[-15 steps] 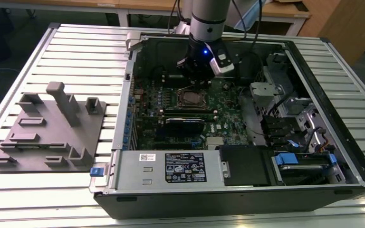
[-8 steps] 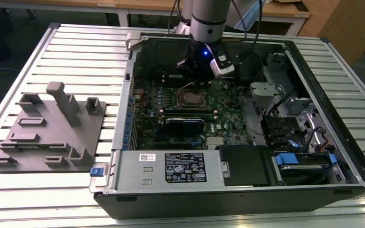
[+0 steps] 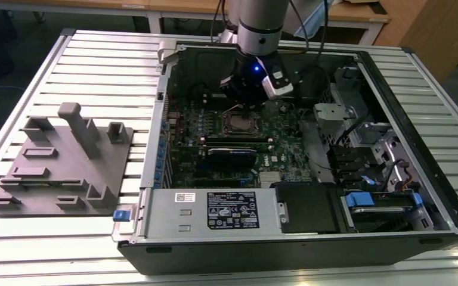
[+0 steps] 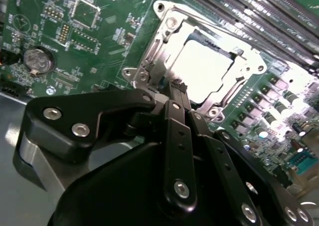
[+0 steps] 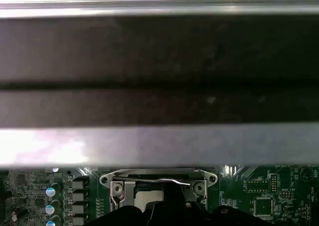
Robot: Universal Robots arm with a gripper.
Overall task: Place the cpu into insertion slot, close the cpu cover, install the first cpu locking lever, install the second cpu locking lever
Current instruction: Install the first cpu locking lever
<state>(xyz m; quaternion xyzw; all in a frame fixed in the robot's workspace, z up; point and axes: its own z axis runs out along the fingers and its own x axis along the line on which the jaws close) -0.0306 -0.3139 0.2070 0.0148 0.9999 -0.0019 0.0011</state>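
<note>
The cpu [image 4: 202, 69], with a pale silver top, lies flat in the insertion slot [image 4: 209, 40] on the green board. The silvery cpu cover [image 4: 160, 41] lies down around it, and the chip shows through the square cut-out. My black gripper [image 4: 177, 89] has its fingers pressed together, their tip at the socket's edge beside a metal hinge corner. In the first wrist view a thin wire locking lever [image 5: 159, 181] runs across the socket's end just above the gripper [image 5: 172, 188]. In the exterior view the gripper [image 3: 249, 106] hangs just behind the socket [image 3: 240, 124] inside the open computer case.
Long memory slots [image 4: 249, 6] run beside the socket, and a coin battery [image 4: 39, 60] sits on the board. The case wall [image 5: 159, 61] stands close behind the socket. A labelled power supply box [image 3: 221, 211], a black card [image 3: 233, 152], drive bays [image 3: 364, 199] and a grey fixture plate [image 3: 62, 161] surround the work.
</note>
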